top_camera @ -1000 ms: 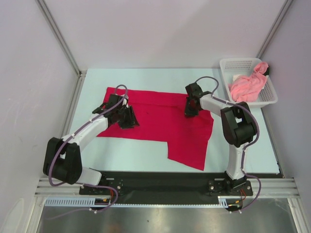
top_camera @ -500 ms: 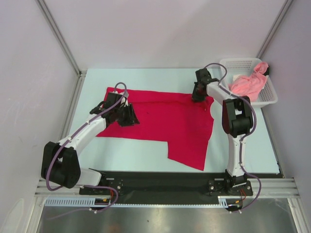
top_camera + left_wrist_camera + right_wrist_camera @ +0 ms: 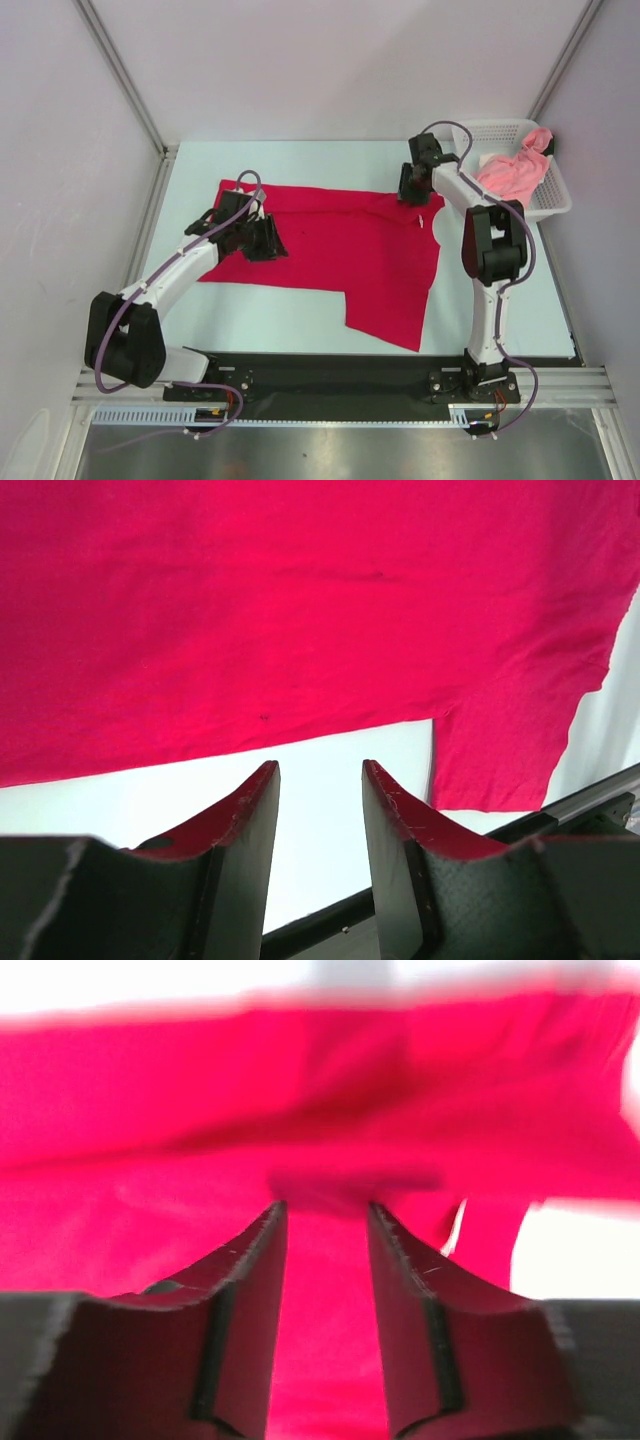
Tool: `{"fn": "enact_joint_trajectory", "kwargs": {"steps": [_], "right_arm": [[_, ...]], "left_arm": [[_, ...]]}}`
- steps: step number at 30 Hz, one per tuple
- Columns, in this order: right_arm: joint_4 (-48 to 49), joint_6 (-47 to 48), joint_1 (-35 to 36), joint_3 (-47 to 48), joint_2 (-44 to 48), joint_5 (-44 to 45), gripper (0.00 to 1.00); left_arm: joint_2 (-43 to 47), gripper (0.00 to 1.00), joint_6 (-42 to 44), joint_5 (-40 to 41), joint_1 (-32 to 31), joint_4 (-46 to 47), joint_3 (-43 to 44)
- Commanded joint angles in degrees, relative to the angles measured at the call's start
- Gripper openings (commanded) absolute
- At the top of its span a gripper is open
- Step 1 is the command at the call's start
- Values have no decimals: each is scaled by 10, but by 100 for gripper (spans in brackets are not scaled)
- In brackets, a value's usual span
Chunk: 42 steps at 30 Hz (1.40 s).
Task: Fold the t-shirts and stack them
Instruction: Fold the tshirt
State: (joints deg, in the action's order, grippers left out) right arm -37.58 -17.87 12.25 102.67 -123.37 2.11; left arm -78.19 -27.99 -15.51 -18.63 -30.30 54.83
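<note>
The crimson red t-shirt (image 3: pixel 330 250) lies spread flat on the table, with one part hanging toward the near edge. The salmon pink t-shirt (image 3: pixel 512 174) lies bunched in the white basket (image 3: pixel 560 190). My left gripper (image 3: pixel 265 240) is open and empty, low over the red shirt's left part. In the left wrist view the left gripper (image 3: pixel 318 770) has bare table between its fingers and the red shirt (image 3: pixel 300 610) beyond. My right gripper (image 3: pixel 412 192) is open at the red shirt's far right edge. In the blurred right wrist view it (image 3: pixel 325 1210) stands over red cloth (image 3: pixel 330 1300).
The white mesh basket stands at the far right corner, close to my right arm. Enclosure walls rise on both sides and at the back. The black base rail (image 3: pixel 330 375) runs along the near edge of the pale table (image 3: pixel 270 320).
My right gripper has moved from the right part of the red shirt away to its far right edge, near the basket. The left gripper has hardly moved.
</note>
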Motion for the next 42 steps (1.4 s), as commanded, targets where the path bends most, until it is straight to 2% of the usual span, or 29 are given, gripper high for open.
{"fn": "enact_joint_trajectory", "kwargs": {"steps": [1,4,8,9,10,17,23,31,37,42], "right_arm": [[17,1,8,-86,106,-36,45],[64,-28,-4,-176,157,-69,46],[115,-52,-11,-238,180,-97,43],[120,-56,-13,-243,180,-104,35],[122,-61,-14,-246,176,-113,33],[160,-55,-14,-271,155,-120,29],[164,-55,-16,-242,120,-122,31],[152,-44,-29,-167,53,-114,31],[125,-44,-42,-67,1,-120,33],[103,-41,-43,-34,-4,-135,36]], "left_arm": [[25,44,-1,-16,-4,7,2],[35,44,-5,-18,-5,10,-9],[47,44,-13,-27,-6,11,-21],[51,44,-13,-29,-6,10,-23],[58,44,-15,-26,-8,9,-24],[74,44,-27,-29,-10,-5,-24],[103,56,-29,-37,-11,-5,-27],[110,56,-34,-31,-11,-12,-22],[118,56,-40,-27,-11,-16,-27],[116,56,-40,-25,-11,-17,-27]]}}
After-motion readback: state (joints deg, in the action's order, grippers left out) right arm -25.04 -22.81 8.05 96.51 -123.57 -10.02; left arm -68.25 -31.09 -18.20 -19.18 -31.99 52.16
